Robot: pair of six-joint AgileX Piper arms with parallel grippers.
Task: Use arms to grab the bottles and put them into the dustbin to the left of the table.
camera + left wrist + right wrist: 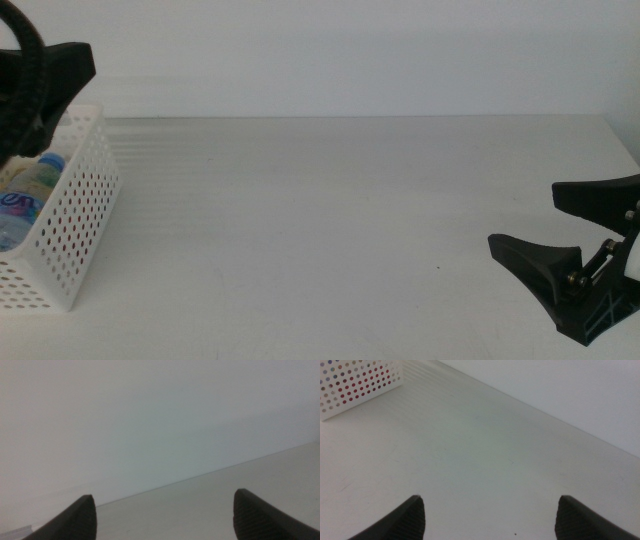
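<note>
Left claw [40,80] jaws apart, above dustbin [85,215]; water bottle [25,195] inside, directly below. Right claw [570,255] apart, far across bench [320,220].

one dustbin [75,215], two pincers [560,240], one table [330,220]

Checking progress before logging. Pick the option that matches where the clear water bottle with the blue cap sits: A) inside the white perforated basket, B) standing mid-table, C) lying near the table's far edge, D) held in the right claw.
A: the water bottle lies inside the basket at the table's left end, and the right claw is open and holds nothing.
</note>
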